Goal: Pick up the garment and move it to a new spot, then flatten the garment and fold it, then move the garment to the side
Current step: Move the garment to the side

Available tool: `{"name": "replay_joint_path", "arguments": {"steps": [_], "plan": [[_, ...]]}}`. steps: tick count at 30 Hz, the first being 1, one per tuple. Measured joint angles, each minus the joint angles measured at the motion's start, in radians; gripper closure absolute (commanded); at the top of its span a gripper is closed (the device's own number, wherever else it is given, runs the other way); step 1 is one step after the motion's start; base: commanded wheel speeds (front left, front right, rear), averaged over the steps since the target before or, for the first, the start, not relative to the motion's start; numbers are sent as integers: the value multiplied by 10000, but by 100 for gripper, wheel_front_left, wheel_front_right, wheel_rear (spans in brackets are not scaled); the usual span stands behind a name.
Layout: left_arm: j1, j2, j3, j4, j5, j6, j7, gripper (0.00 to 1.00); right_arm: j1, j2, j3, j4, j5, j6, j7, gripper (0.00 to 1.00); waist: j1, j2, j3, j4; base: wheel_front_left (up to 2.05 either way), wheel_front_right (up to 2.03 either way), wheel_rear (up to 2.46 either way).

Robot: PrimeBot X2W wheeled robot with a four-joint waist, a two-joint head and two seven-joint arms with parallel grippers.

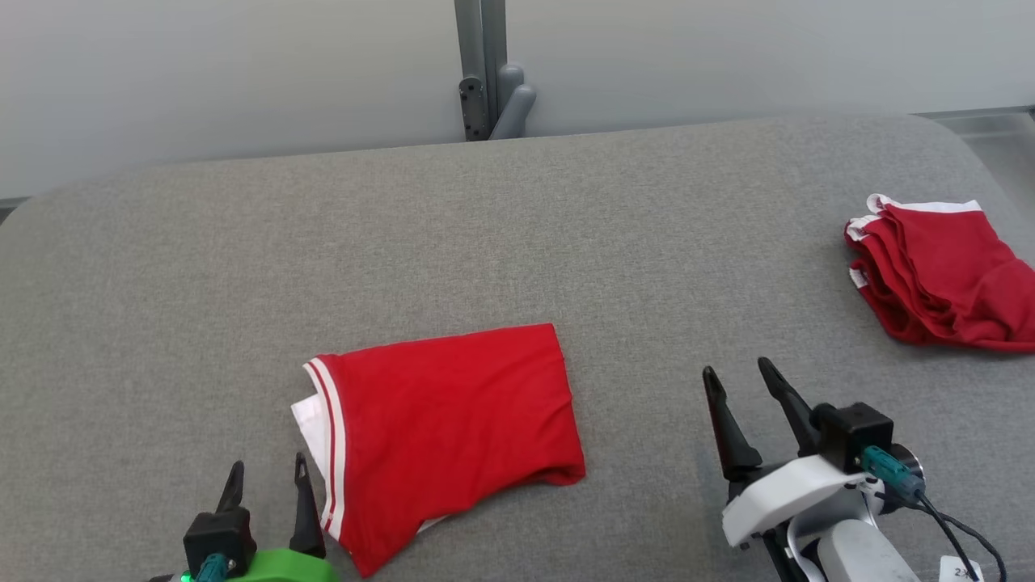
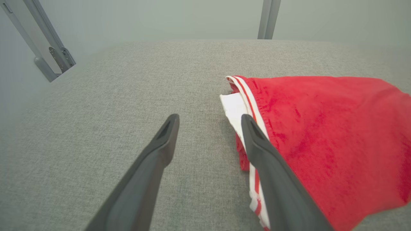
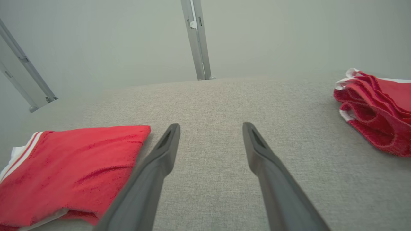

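With my left tool (image 1: 268, 461) and right tool (image 1: 737, 367) apart, I risk unfolding the red shorts (image 1: 453, 420) between them by pinching one layer.

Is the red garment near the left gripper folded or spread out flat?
Folded. The red garment lies as a compact rectangle, with white layers showing under its striped edge.

Garment (image 1: 453, 428) lies on the table (image 1: 517, 226) (pile (image 1: 946, 283) far right).
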Motion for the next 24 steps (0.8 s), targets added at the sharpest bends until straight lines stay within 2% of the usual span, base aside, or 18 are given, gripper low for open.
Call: {"name": "replay_joint_path", "arguments": {"steps": [6,12,17,23,24], "plan": [[-666,-2,-830,-109,-146,13,0,0,-868,6,1164,631,708,-2,2,0,0,0,424,494,0,0,0],[-1005,8,-1565,-102,-353,165,0,0,-1881,-178,2278,1735,2167,2,2,0,0,0,976,1406,0,0,0],[-1011,13,-1685,-127,-433,318,0,0,-2382,-382,2638,3039,3266,0,2,0,0,0,1408,2236,0,0,0],[-1008,13,-1695,-190,-437,368,0,0,-2916,-470,3475,3591,4406,-6,-33,0,0,0,1852,2978,0,0,0],[-1011,13,-1676,-192,-437,376,0,0,-3023,-539,3630,3634,4546,-6,-44,53,0,0,1922,3051,0,0,0]]}}
